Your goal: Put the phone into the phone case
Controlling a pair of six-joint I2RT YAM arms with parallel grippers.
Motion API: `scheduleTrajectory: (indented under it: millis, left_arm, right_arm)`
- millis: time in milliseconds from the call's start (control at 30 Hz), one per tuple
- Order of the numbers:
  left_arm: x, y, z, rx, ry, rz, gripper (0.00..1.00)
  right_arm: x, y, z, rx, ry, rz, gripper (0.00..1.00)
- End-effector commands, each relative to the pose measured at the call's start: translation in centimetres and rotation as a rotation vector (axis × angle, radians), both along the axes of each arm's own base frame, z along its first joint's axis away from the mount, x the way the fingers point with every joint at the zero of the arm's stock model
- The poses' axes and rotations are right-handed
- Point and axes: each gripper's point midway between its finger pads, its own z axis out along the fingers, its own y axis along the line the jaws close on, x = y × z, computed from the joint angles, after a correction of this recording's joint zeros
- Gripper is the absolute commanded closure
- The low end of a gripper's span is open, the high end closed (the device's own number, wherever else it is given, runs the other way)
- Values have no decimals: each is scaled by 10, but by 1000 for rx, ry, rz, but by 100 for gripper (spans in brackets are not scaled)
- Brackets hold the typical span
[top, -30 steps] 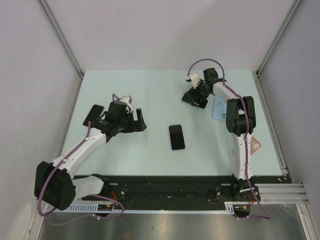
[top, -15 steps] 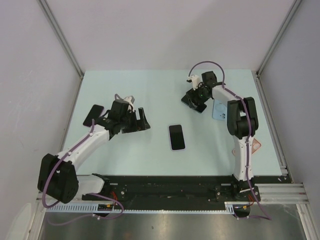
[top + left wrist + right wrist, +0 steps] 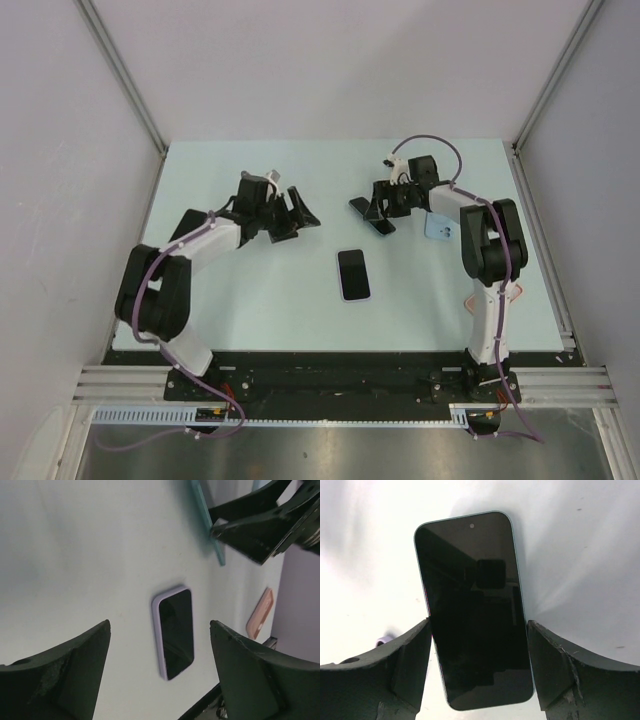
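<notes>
My right gripper is shut on a black-screened phone with a teal edge, held off the table at the back centre. In the right wrist view the phone fills the gap and both fingers press its long sides. A light blue phone case lies on the table just right of that gripper. My left gripper is open and empty, left of the held phone. The left wrist view shows its fingers wide apart above the table, with the held phone's teal edge at the top.
A second phone in a lavender case lies face up at the table's middle; it also shows in the left wrist view. A pink case lies at the right edge. A dark phone lies far left, partly under my left arm.
My right gripper has lifted the teal-edged phone off the table and carried it a little left. My left arm has swung toward the back centre, its gripper still open.
</notes>
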Motion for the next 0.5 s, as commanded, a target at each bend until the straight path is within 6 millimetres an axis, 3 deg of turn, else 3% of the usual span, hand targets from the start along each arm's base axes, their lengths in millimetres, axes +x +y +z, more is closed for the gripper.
scheduleTrajectory:
  millis: [0, 100, 233, 333, 467]
  left_arm:
    - [50, -32, 34, -174, -119, -17, 15]
    - [68, -45, 39, -233, -140, -22, 14]
    - [84, -63, 17, -272, -85, -37, 15]
    - [91, -75, 14, -297, -71, -50, 18]
    - [93, -82, -6, -289, -28, -41, 22]
  right_arm:
    - [-40, 33, 3, 143, 142, 43, 55]
    - [-46, 38, 3, 145, 140, 57, 55]
    - [-51, 48, 10, 174, 130, 70, 56]
    - [-55, 58, 14, 188, 127, 80, 56]
    - [-57, 69, 17, 218, 137, 77, 56]
